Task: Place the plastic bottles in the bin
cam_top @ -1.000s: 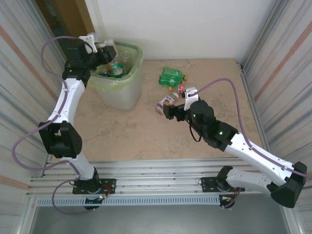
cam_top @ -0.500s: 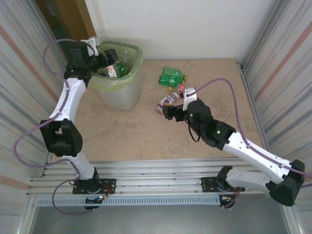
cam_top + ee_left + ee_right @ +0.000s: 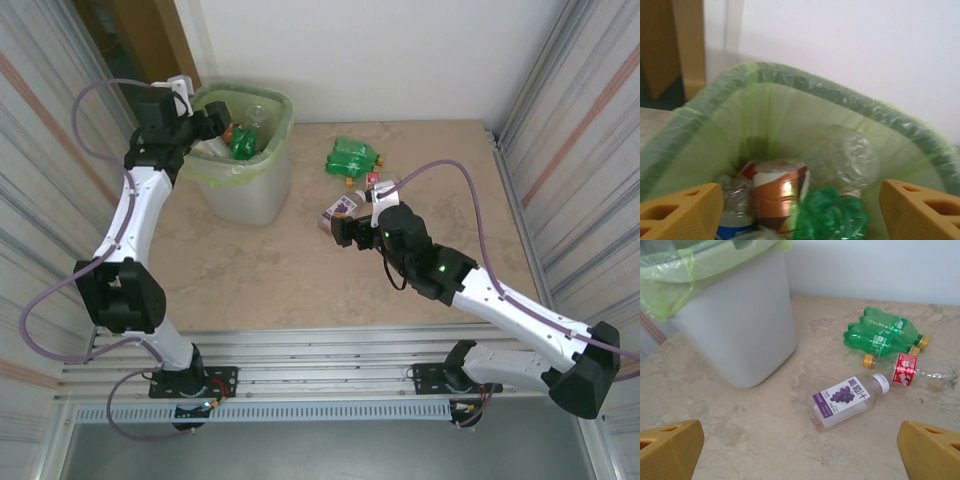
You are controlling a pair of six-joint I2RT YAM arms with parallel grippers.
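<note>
The bin (image 3: 250, 190), whitish with a green bag over its rim (image 3: 790, 80), stands at the back left. Inside lie several plastic bottles: a crushed green one (image 3: 827, 212), a brown-labelled one (image 3: 780, 192) and a clear one (image 3: 852, 157). My left gripper (image 3: 207, 124) hangs open at the bin's left rim, nothing between its fingers (image 3: 682, 210). On the table lie a purple-labelled bottle (image 3: 850, 400), two green bottles (image 3: 882, 335) and a red-labelled clear bottle (image 3: 912, 372). My right gripper (image 3: 345, 228) is open, well above the table just short of the purple-labelled bottle (image 3: 340, 210).
A white wall runs behind the table. Corrugated metal panels (image 3: 560, 120) close in both sides. The beige tabletop (image 3: 260, 270) lies bare between the bin and the arm bases. The bin's wall (image 3: 735, 330) stands left of the purple-labelled bottle.
My left gripper opened over the bin, a brown-labelled bottle dropped in, and the gripper drew back to the left rim. My right gripper crept slightly toward the purple-labelled bottle.
</note>
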